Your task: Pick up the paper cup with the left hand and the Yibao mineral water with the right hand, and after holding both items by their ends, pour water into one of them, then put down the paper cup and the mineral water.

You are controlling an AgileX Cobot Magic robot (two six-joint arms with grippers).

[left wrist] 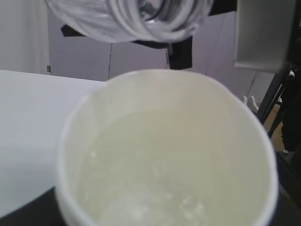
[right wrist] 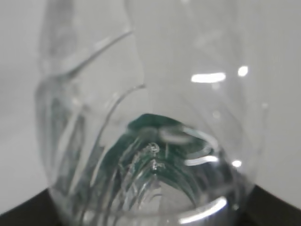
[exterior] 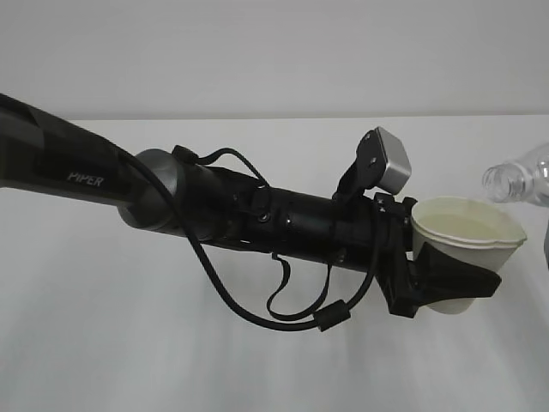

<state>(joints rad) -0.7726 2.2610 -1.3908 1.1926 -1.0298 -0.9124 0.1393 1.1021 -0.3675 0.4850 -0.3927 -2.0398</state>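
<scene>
Across the white surface [exterior: 257, 378], entries run from largest to smallest.

1. Left hand [exterior: 446, 279]: black arm marked "PIPER", entering from nine o'clock of the exterior view and reaching toward three o'clock, with looping black cables [exterior: 257, 313] and a small grey camera box [exterior: 390, 161] at its twelve o'clock. Jaws clenched around the lower body of the paper cup, holding it clear of the surface.

2. Yibao mineral water [exterior: 519, 180]: clear ribbed bottle, uncapped, tipped with its mouth toward nine o'clock, just beside and slightly above the cup's rim at the cup's two o'clock. Only the neck end shows in the exterior view. The right wrist view looks along the bottle from close up, with a little water and the green label visible inside; the black edges at the bottom corners seem to be the right hand, whose jaws appear to grasp the bottle's base end.

3. Paper cup [exterior: 467, 232]: upright, rim at top, held near three o'clock of the exterior view. The left wrist view shows pale liquid inside, the bottle mouth at its twelve o'clock.

Status, as judged: both items lifted, pouring largely done or finishing. Remaining: right the bottle and set both items down.
</scene>
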